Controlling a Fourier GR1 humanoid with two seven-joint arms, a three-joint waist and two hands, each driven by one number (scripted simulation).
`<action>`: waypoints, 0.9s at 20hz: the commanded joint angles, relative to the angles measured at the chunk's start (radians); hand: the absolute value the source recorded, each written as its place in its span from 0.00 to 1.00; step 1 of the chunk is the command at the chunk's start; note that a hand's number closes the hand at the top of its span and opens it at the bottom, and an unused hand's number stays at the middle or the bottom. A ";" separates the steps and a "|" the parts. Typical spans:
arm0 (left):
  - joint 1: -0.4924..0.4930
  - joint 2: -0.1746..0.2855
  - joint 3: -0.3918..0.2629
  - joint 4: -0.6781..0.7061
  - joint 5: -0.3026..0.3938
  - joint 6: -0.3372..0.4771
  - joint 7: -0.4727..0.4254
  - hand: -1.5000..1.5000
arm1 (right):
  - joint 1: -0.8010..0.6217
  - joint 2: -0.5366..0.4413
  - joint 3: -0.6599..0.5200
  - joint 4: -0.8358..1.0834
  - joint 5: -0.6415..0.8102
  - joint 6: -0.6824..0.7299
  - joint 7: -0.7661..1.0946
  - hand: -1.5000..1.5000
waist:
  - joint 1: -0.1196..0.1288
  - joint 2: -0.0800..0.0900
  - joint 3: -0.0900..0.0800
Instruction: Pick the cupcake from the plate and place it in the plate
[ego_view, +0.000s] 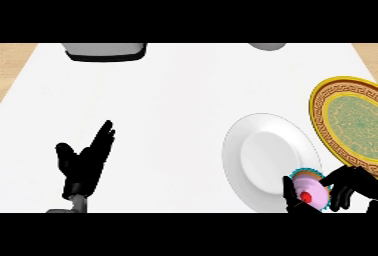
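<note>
Pink frosting and a red cherry topped the cupcake (311, 192), which sat in a teal wrapper at the near right rim of the white plate (258, 160). The right hand (353, 184) was wrapped round it, thumb on the left side and fingers curled in from the right, so the cupcake was in its grasp. Whether it had left the plate's surface or rested on the rim could not be told from this steep view.

Just beyond, touching or nearly touching the white plate's far right edge, lay the gold-patterned plate (325, 107) with a green centre, partly cut off by the view's right side. It held nothing that could be seen.

The left hand (83, 162) rested at the lower left of the white counter (170, 100), fingers straight and spread, holding nothing, well apart from both plates. Two grey objects (103, 51) showed at the far edge, too cropped to name.

As a judgement, the pick was at or just past the grasp: the cupcake was secured but sat by the white plate. Left to do were the lift, the short carry up and to the right over the gold-patterned plate, the lowering onto its centre and the release.
</note>
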 joint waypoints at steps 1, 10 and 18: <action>-0.002 -0.015 -0.017 0.029 -0.011 0.002 0.042 0.50 | -0.067 -0.055 -0.211 0.051 -0.183 -0.037 -0.059 1.00 | 0.006 0.007 -0.005; -0.036 -0.039 -0.037 0.046 -0.040 0.015 0.053 0.50 | -0.367 -0.218 -0.542 0.608 -0.400 -0.157 -0.323 1.00 | 0.020 0.013 -0.004; 0.015 -0.020 -0.018 0.026 -0.018 -0.031 0.036 0.50 | -0.569 -0.431 -0.728 1.075 -0.610 -0.057 -0.613 1.00 | 0.023 0.011 -0.004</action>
